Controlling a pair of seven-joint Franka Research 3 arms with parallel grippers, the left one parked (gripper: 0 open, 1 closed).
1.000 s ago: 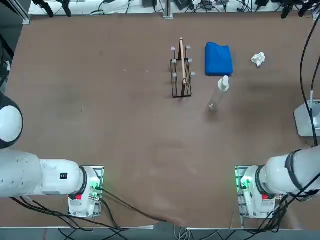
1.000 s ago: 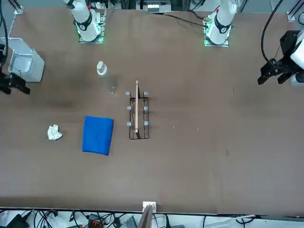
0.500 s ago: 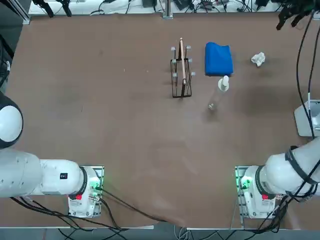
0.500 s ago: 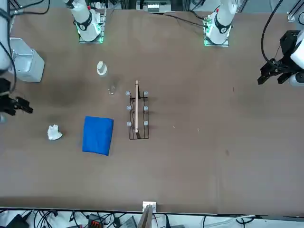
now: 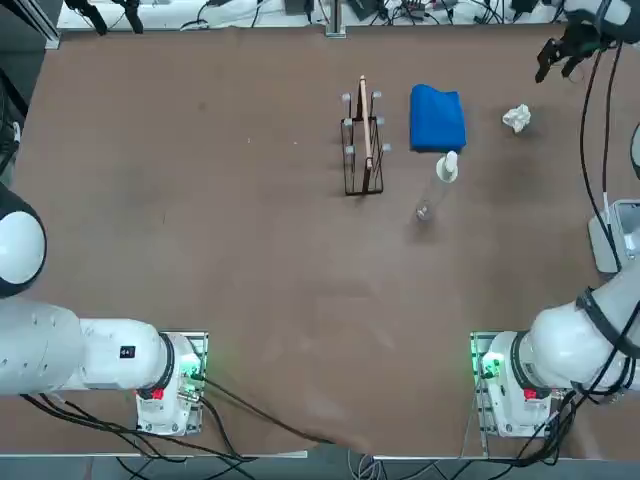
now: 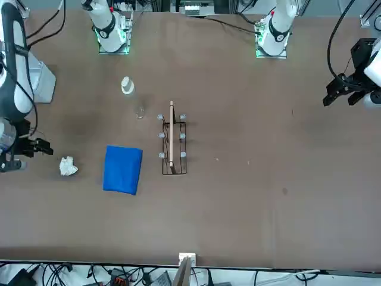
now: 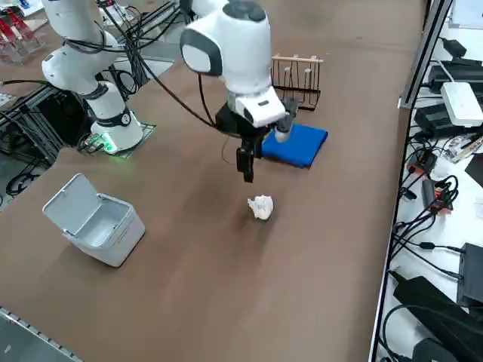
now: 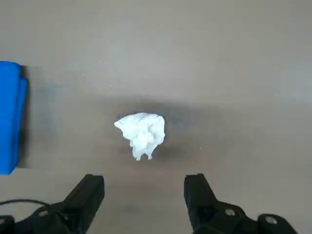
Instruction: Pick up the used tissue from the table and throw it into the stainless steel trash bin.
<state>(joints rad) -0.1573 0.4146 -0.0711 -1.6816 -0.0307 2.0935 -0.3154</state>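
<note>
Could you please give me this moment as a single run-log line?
phase: approach | right gripper: open, above table, short of used tissue | tissue: on table, untouched | stainless steel trash bin: lid open

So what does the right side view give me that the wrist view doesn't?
Only the right side view shows the stainless steel trash bin, lid open, well away from the used tissue. It also shows the black wire rack beyond the blue cloth, and the right claw hanging above the table, not touching the tissue. Only the wrist view shows the claw's two fingers spread open, with the tissue lying ahead of the gap and nothing held. Both views show the tissue, the table and an edge of the blue cloth.
</note>
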